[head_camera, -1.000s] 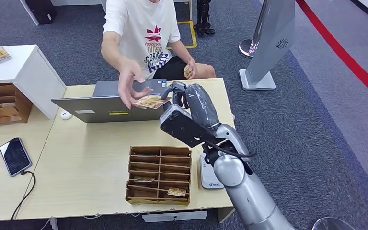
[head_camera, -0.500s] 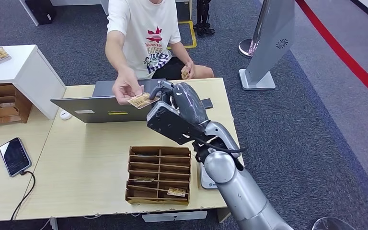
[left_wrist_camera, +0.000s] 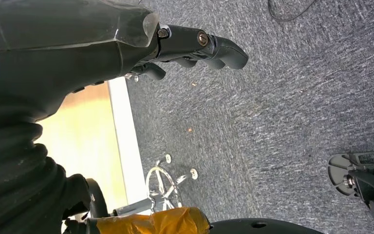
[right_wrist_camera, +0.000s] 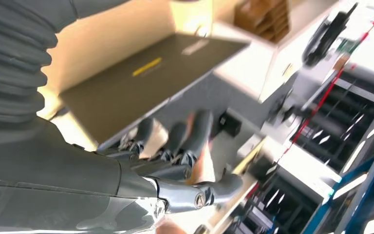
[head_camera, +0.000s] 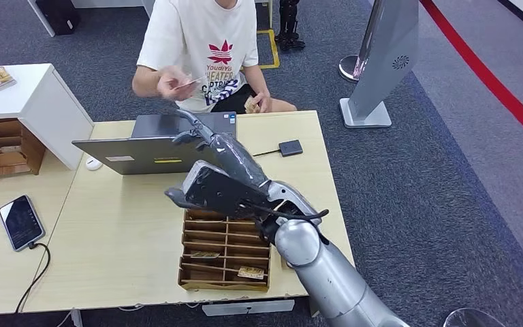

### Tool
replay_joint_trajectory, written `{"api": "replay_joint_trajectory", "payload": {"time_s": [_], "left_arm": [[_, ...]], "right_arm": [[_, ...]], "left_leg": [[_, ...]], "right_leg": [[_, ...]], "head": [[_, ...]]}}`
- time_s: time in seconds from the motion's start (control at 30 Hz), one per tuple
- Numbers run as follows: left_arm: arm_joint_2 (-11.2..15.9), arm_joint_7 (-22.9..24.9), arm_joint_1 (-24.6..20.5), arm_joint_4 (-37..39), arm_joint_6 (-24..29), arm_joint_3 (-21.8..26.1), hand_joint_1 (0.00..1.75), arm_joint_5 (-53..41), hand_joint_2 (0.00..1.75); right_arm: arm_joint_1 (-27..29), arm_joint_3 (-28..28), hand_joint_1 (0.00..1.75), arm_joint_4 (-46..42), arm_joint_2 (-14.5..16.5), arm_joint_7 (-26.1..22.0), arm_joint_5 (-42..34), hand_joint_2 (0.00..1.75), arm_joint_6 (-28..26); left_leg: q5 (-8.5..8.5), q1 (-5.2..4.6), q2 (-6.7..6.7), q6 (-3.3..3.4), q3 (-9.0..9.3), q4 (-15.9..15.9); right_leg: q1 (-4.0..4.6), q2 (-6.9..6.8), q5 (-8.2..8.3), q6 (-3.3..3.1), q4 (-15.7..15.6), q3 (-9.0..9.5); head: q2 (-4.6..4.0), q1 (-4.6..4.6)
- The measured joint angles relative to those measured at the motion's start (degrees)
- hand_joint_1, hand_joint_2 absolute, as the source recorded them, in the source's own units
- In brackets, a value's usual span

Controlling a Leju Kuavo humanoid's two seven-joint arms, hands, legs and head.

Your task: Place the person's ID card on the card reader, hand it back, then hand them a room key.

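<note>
The person behind the desk holds the ID card (head_camera: 189, 82) up near their chest, and their other hand (head_camera: 252, 104) holds more cards. My right hand (head_camera: 208, 153) hovers over the desk just in front of the laptop (head_camera: 146, 144), fingers spread and empty. In the right wrist view the same hand (right_wrist_camera: 175, 141) is blurred above the laptop lid (right_wrist_camera: 141, 83). The wooden organiser (head_camera: 226, 248) holds room key cards (head_camera: 251, 272) in its front slots. My left hand (left_wrist_camera: 195, 46) hangs over the carpet beside the desk, holding nothing.
A small black pad on a cable (head_camera: 291, 148) lies at the desk's right. A phone (head_camera: 22, 221) charges on the left desk, beside a white cabinet (head_camera: 20, 95) with wooden trays. A grey stand (head_camera: 381, 61) rises at the back right.
The person took the card from my right hand and drew it back to their chest. My right hand swung left and higher, over the desk by the laptop.
</note>
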Motion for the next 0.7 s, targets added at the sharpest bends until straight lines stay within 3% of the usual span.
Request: {"api": "replay_joint_trajectory", "payload": {"time_s": [0.23,0.4,0.43,0.53,0.57,0.7], "left_arm": [[0.1,-0.05,0.0,0.0,0.01,-0.09,0.0,0.34,1.75],[0.26,-0.46,0.03,0.01,0.15,-0.09,0.0,0.79,1.75],[0.3,-0.54,0.04,0.01,0.22,-0.09,0.0,0.86,1.75],[0.38,-0.79,0.05,0.03,0.43,-0.09,0.0,0.99,1.75],[0.43,-0.89,0.06,0.04,0.47,-0.09,0.0,1.02,1.75],[0.59,-1.11,0.07,0.3,0.52,-0.11,0.0,1.07,1.75]], "right_arm": [[0.06,0.85,0.0,0.1,-0.47,-1.49,-5.4,0.0,3.03],[1.39,1.15,0.0,-0.96,-1.83,-4.13,-16.36,0.0,9.22],[1.93,1.28,0.13,-1.36,-2.43,-4.81,-19.45,0.0,11.08],[4.11,1.86,1.28,-2.41,-4.65,-7.14,-28.56,0.0,17.27],[5.04,2.08,1.57,-2.66,-5.44,-7.95,-31.41,0.0,19.48],[9.38,3.09,1.73,-3.2,-8.64,-11.26,-40.87,0.0,28.43]], "left_leg": [[0.0,0.0,0.0,0.0,0.0,0.0],[0.0,0.0,0.0,0.0,0.0,0.0],[-0.01,0.0,0.0,0.0,0.0,0.0],[-0.01,0.0,0.0,0.0,0.0,0.0],[-0.02,0.0,0.0,0.0,0.0,0.01],[-0.03,0.0,0.0,0.01,-0.01,0.01]], "right_leg": [[0.0,0.0,0.0,0.0,0.0,-0.02],[0.0,0.0,0.0,0.0,-0.01,-0.03],[0.0,0.0,0.0,0.0,-0.01,-0.03],[0.0,0.0,0.0,0.0,-0.02,-0.02],[0.0,0.0,0.0,0.0,-0.02,-0.02],[0.0,0.0,-0.01,0.01,-0.03,-0.03]], "head": [[0.0,0.0],[0.0,-0.01],[0.0,-0.01],[0.0,-0.01],[0.0,-0.01],[0.0,0.0]]}}
